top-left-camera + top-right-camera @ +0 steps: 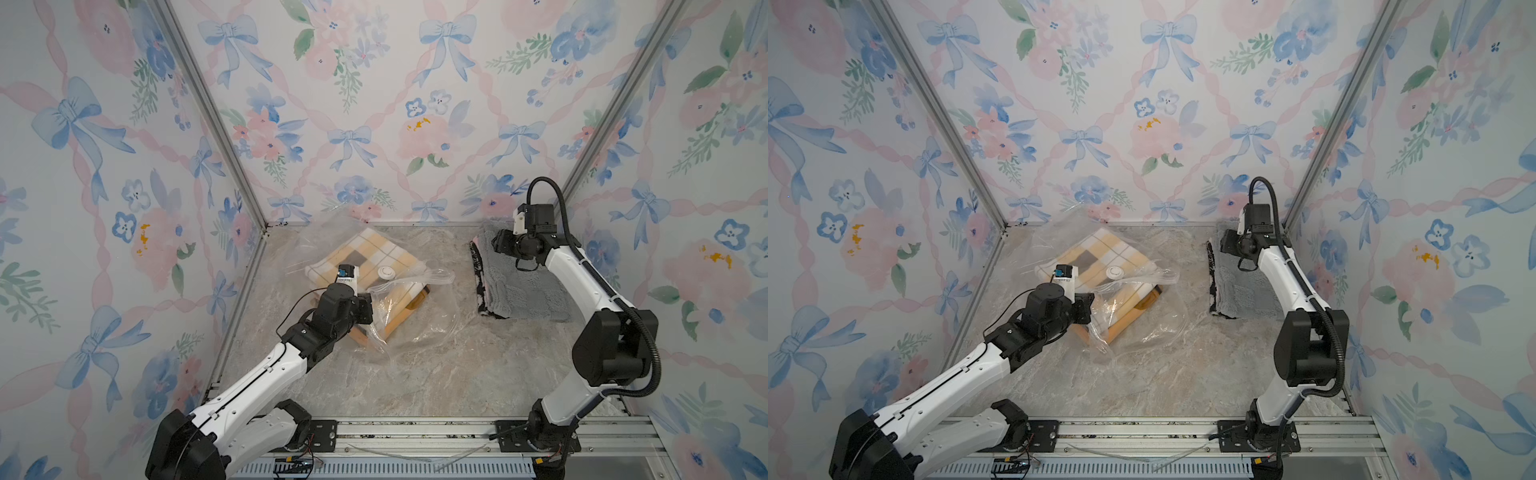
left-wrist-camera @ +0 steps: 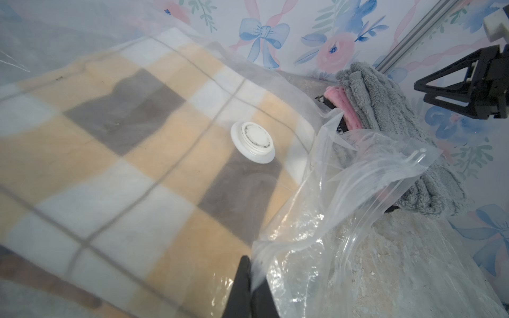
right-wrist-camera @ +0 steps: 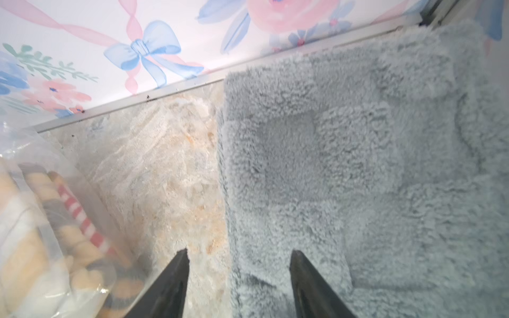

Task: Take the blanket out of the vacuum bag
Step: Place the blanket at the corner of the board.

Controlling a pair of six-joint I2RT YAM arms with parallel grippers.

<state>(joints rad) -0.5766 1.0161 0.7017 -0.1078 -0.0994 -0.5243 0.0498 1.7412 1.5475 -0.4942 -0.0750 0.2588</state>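
Floral wallpaper (image 1: 374, 104) with blue bows rings a marbled table (image 1: 415, 374), where a folded blanket (image 1: 374, 249) lies inside a clear bag (image 1: 415, 328).

Left of centre and toward the back wall, the bag is crinkly and see-through. Its slack end spills forward and to the right of the blanket, catching the light. A round white cap (image 1: 385, 272) sits on its top face, over the blanket's yellow, grey and white checks, which show hazily through the film. The left gripper (image 2: 246, 261), jaws closed, pinches the film at the bag's near edge, by the blanket's front corner. The right gripper (image 3: 239, 256), jaws apart and holding nothing, hovers over the edge of a folded grey towel (image 1: 528, 286), which lies on the right of the table, apart from the bag.
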